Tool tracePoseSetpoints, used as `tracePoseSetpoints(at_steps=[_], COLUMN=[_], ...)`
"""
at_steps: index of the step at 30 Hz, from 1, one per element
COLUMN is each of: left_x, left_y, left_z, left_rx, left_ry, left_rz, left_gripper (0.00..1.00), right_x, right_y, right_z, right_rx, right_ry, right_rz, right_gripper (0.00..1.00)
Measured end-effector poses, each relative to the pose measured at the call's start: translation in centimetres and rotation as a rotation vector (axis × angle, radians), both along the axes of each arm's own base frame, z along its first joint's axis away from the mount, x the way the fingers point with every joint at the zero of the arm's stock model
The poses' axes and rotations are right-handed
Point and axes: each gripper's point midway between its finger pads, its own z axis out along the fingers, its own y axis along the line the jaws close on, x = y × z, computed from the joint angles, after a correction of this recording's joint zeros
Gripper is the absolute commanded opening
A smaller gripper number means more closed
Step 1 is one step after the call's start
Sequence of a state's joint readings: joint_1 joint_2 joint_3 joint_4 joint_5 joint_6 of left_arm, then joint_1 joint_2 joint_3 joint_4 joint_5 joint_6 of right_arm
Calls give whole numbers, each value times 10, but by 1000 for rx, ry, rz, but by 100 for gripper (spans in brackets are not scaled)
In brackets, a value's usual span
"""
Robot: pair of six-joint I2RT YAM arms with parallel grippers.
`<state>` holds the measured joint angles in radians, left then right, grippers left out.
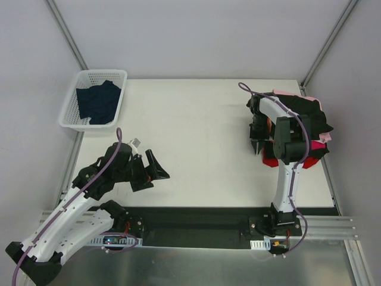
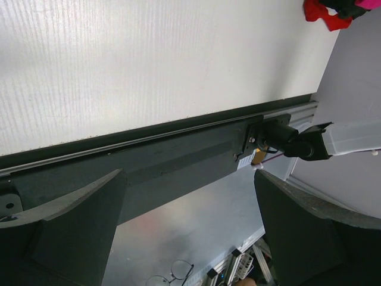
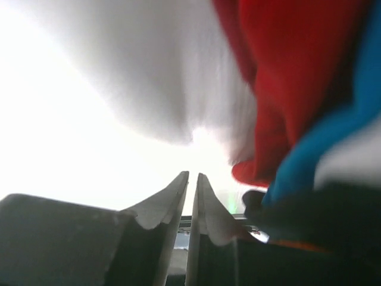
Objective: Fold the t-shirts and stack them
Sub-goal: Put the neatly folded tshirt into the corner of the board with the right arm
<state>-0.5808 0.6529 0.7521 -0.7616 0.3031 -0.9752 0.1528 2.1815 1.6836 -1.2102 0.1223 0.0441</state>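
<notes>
The right arm point(image 1: 286, 140) hides most of the stacked t-shirts point(image 1: 314, 116), blurred in the wrist view.

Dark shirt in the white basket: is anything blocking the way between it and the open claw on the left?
Nothing visible lies on the table between the left gripper and the dark navy t-shirt. Only the basket has its own wall around the shirt, so the gripper would probably have to reach in from above.
</notes>
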Motion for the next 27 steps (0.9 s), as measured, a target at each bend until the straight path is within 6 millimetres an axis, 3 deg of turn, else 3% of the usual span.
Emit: tracePoseSetpoints(at_steps=[7,11,14,16,17,19,24,27], left_x=[0,0,1,1,2,3,10,19], left_y=[0,0,1,2,3,6,16,25], left_z=[-1,-2,-3,-4,-4,-4,3,9], left_rx=[7,13,19,31,41,65,158,246], left_ry=[0,-7,-10,-10,-13,-12,-19,-26], left_rz=[-5,-14,-20,-21,-17,-13,-12,-6], left_gripper=[95,99,99,99,99,99,99,99], right_x=[8,21,14,4,-1,-13,-44,-73], right_y=[31,80,119,137,143,153,163,164], right_z=[36,69,96,112,119,139,183,202], right_rx=[137,251,324,356,369,390,376,355], right_ry=[-108,-220,-285,-318,-330,-371,-495,-559], right_rz=[1,96,191,243,259,296,389,443], right_gripper=[18,23,25,33,44,95,96,96])
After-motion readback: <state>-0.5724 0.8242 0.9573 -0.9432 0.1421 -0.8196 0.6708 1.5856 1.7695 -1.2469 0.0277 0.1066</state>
